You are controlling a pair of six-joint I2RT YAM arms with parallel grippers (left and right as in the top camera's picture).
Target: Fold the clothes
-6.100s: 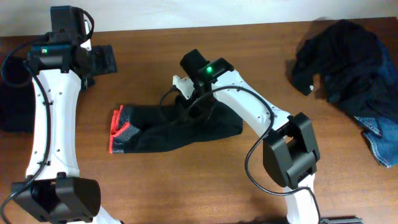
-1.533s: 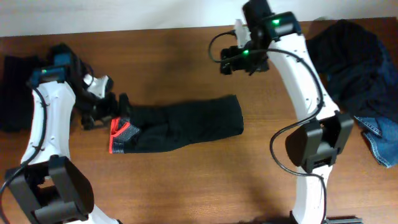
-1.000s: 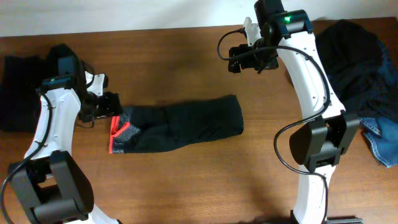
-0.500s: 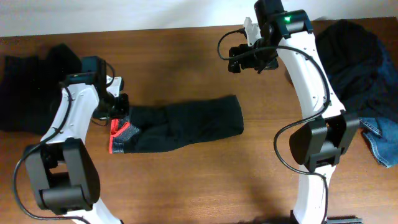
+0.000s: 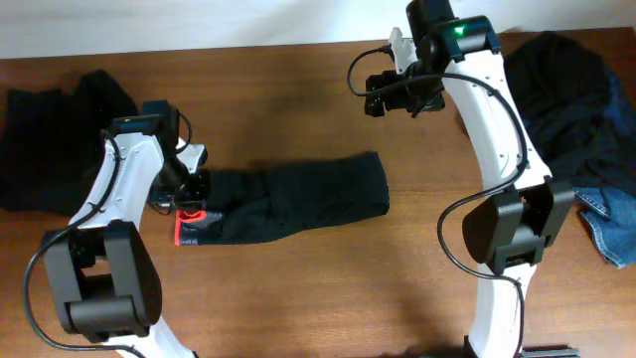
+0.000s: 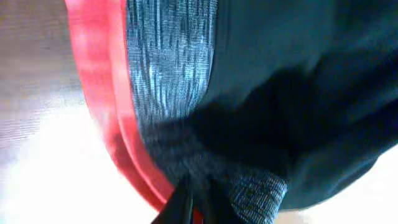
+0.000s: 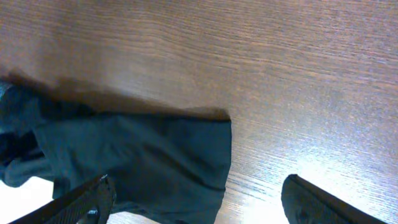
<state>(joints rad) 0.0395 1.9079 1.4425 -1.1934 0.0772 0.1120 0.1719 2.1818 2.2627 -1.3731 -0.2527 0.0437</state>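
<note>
Across the middle of the desk [image 5: 298,298] lies the dark garment [image 5: 298,199], its red-and-grey band [image 5: 189,227] pinched in the closed left end effector [image 5: 193,191], while the right end effector [image 5: 383,97] hangs open, well apart from the heap of dark clothes [image 5: 561,89] and blue jeans [image 5: 608,227] at the right edge

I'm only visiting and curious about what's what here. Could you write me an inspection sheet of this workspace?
Surface: brown wooden table.
Job's things: black garment with red-and-grey band at centre; dark pile and denim at right; black clothes at left.
Clutter: nothing seen.
End effectors: left end effector pinched on the band; right end effector open, above the table, holding nothing.
Cables: black cables loop along both arms.
Surroundings: pale wall behind the table.
</note>
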